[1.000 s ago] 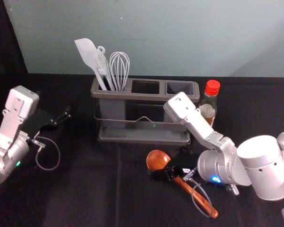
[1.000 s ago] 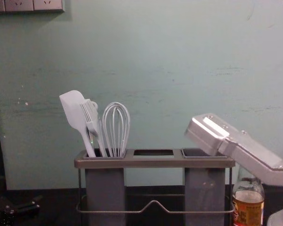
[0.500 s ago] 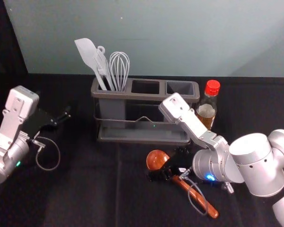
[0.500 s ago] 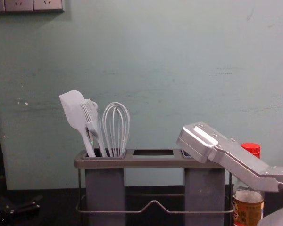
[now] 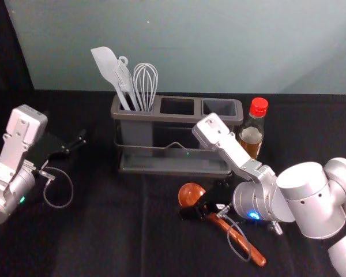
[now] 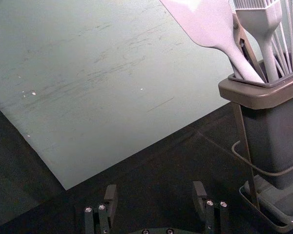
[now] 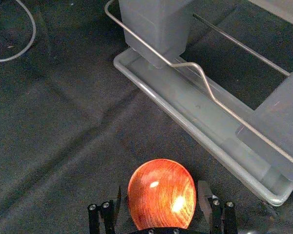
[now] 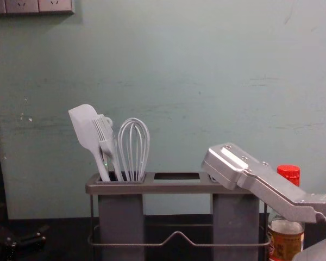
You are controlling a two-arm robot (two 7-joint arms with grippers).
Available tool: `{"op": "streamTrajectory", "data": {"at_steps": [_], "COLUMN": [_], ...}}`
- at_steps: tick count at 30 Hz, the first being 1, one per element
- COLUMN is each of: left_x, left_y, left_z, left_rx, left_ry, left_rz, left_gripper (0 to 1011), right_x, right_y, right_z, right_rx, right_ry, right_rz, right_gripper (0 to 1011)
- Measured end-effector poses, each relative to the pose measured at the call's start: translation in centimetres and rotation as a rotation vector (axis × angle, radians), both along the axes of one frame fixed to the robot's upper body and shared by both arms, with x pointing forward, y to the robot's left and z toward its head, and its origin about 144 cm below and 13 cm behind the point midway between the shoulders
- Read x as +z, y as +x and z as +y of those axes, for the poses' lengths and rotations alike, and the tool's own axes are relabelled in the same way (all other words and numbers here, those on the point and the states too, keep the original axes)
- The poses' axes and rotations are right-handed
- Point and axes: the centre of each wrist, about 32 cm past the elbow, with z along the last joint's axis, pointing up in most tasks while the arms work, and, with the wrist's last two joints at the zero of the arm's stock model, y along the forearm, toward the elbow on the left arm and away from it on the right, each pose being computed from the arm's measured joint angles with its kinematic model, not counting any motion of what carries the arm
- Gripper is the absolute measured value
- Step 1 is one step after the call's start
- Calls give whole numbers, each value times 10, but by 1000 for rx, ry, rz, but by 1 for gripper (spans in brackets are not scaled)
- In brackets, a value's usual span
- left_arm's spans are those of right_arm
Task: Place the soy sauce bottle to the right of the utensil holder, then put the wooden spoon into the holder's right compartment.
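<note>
Bottle [image 5: 252, 135] sits right of holder [image 5: 161, 117]; you're on the spoon [image 5: 190, 194] grasp. Right gripper [image 7: 159, 189] low at spoon on table [image 5: 104, 236], fingers apart astride bowl. Next: close, lift. Left gripper [image 6: 155, 192] parked left of holder, fingers apart.

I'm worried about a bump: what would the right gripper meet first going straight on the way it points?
Probably the wooden spoon, whose bowl shows between the open fingers of the right gripper; the depth is unclear.
</note>
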Motion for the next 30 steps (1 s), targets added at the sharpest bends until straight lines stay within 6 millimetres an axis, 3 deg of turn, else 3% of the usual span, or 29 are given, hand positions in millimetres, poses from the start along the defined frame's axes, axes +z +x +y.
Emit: {"op": "streamTrajectory", "data": {"at_steps": [17,24,30], "left_x": [0,0,0], "left_y": [0,0,0], "left_z": [0,0,0], "left_rx": [0,0,0], "left_ry": [0,0,0], "left_rz": [0,0,0], "left_gripper": [1005,1005,1005], "right_x": [0,0,0], "right_y": [7,8,9], "right_z": [4,5,3], "right_rx": [22,19,13], "right_ry": [-22,-21,-18], "right_rz": [2,4,7], "right_gripper": [995,846,837]}}
